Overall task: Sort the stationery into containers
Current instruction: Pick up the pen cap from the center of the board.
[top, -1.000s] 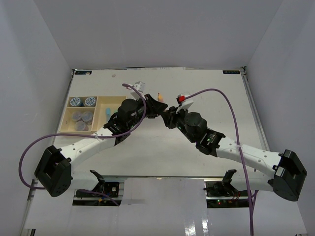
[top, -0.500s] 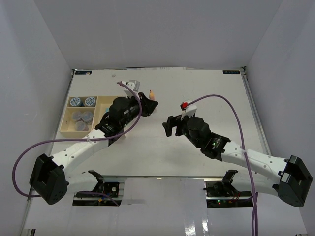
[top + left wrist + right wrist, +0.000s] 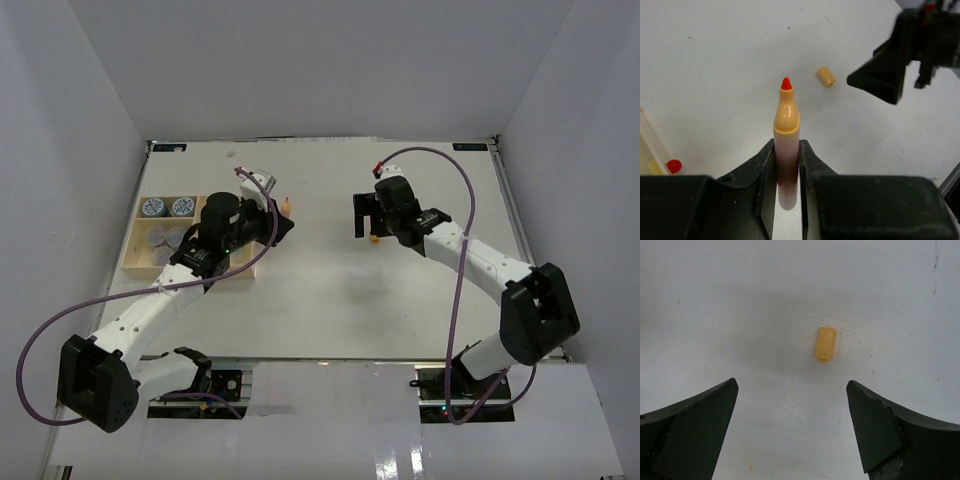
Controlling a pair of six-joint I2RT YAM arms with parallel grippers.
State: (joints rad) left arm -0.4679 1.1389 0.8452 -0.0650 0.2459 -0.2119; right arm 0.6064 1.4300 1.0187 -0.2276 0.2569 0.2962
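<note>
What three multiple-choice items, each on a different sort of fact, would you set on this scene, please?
1. What colour is the tip of the marker in the left gripper?
A. red
B. blue
C. green

2. Where is the orange cap?
A. fitted on the marker
B. lying on the table
C. in the left gripper

3. How is the right gripper?
A. shut on the cap
B. open and empty
C. shut on the marker

Answers:
1 A: the left wrist view shows a bare red tip above the orange barrel.
2 B: the cap lies alone on the white surface, apart from the marker.
3 B: its fingers stand wide apart above the table, short of the cap, touching nothing.
</note>
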